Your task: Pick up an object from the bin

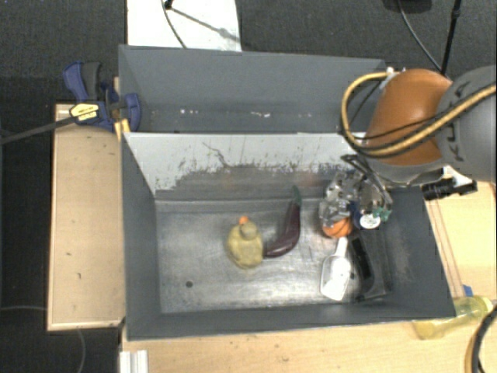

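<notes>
- Here, the gripper (342,208) hangs low over the right part of the floor of the bin (194,282), near the back wall. It sits at the end of the arm (474,123), which comes in from the right under its orange cover (408,107).
- How wide it stands cannot be told: seen from above, its metal parts merge into one cluttered cluster, and its own body hides the tip.
- Just under and in front of it lies a small orange object (337,227), partly covered by the gripper. Its shape is hard to make out, and whether the gripper touches or grips it cannot be told.
- A small round white-and-teal piece (370,221) sits just right of the orange object; whether it belongs to the gripper or lies loose in the bin is unclear.
- Close in front of the gripper lies a white scoop-like object (336,274), its narrow end towards the orange object. A long black object (363,269) lies just to its right, beside the right wall.
- Left of the gripper and apart from it, a dark purple aubergine (286,230) curves across the floor, its green stem towards the back wall.
- The aubergine's lower end touches or nearly touches a yellowish pear-shaped object (245,247) with an orange top, near the middle of the floor.
</notes>
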You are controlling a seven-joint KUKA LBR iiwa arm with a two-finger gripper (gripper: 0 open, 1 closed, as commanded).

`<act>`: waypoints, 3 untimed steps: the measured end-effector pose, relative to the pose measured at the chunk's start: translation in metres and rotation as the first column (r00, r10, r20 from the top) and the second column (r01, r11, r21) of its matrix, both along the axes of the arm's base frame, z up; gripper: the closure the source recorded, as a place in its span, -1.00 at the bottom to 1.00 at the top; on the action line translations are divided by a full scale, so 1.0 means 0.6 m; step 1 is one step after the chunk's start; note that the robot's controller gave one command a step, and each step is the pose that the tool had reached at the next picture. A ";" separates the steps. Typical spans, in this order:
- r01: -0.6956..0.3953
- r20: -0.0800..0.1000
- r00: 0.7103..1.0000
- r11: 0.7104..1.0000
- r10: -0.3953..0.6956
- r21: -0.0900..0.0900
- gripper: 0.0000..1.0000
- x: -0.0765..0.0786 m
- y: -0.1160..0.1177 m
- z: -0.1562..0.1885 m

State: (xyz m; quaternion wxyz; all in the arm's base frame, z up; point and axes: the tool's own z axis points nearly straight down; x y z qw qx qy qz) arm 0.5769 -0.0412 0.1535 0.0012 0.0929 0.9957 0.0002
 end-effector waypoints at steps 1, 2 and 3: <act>-0.055 0.000 0.998 0.998 0.055 -0.001 -1.00 -0.069 -0.026 0.007; -0.056 0.000 0.998 0.998 0.056 0.000 -1.00 -0.069 -0.025 0.007; -0.006 -0.004 1.000 1.000 0.006 0.004 1.00 0.013 -0.118 -0.128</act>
